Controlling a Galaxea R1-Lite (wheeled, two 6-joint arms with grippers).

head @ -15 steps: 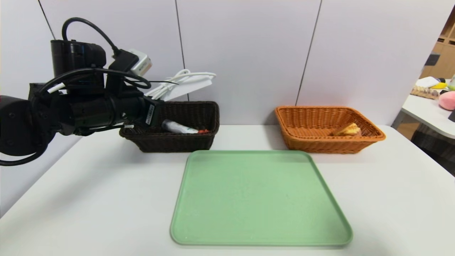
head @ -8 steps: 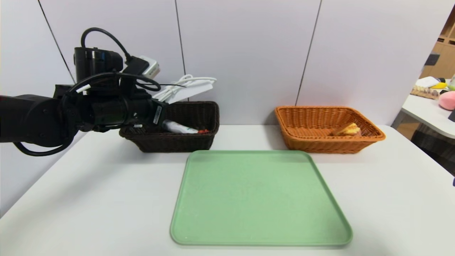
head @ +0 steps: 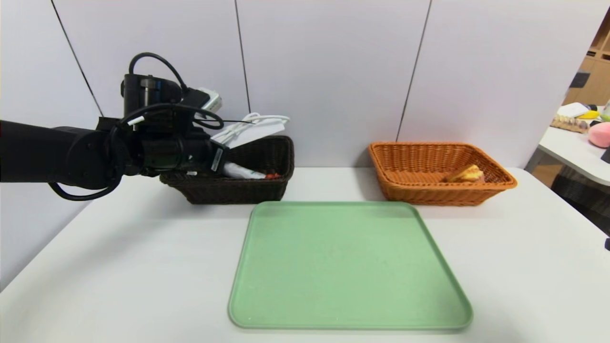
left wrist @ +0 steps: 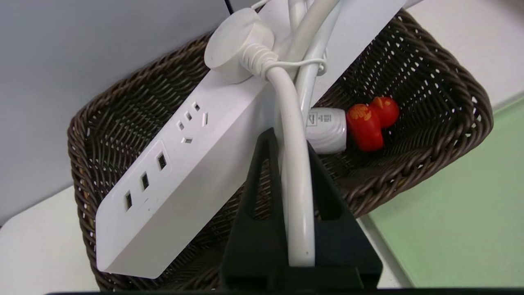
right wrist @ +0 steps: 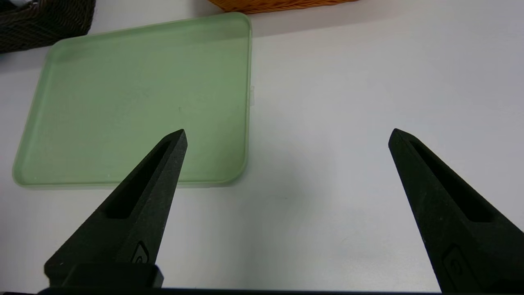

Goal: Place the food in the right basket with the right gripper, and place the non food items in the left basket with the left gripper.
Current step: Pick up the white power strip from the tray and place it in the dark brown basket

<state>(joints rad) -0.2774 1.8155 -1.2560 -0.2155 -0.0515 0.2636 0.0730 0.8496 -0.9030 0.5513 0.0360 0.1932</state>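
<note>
Fingers (left wrist: 262, 172) of the left gripper (left wrist: 292, 164) are clenched on the thick white cord (left wrist: 295, 196) of the long white plastic power strip (left wrist: 180, 180), which hangs tilted over the dark brown woven wicker basket (head: 259, 188), one end down inside it, the black left arm reaching level from the basket's left side. Inside that basket lie a slim bottle with a white label (left wrist: 325, 129) and, touching it, a small red duck-shaped toy (left wrist: 370, 121). To the right of the dark basket, the yellow-orange bun (head: 467, 174) sits in the orange-tan woven wicker basket (head: 414, 188), while the right gripper (right wrist: 286, 135) hangs with fingers spread wide and empty over the white surface (right wrist: 348, 123) beside the pale green rectangular plastic tray (head: 348, 267).
</note>
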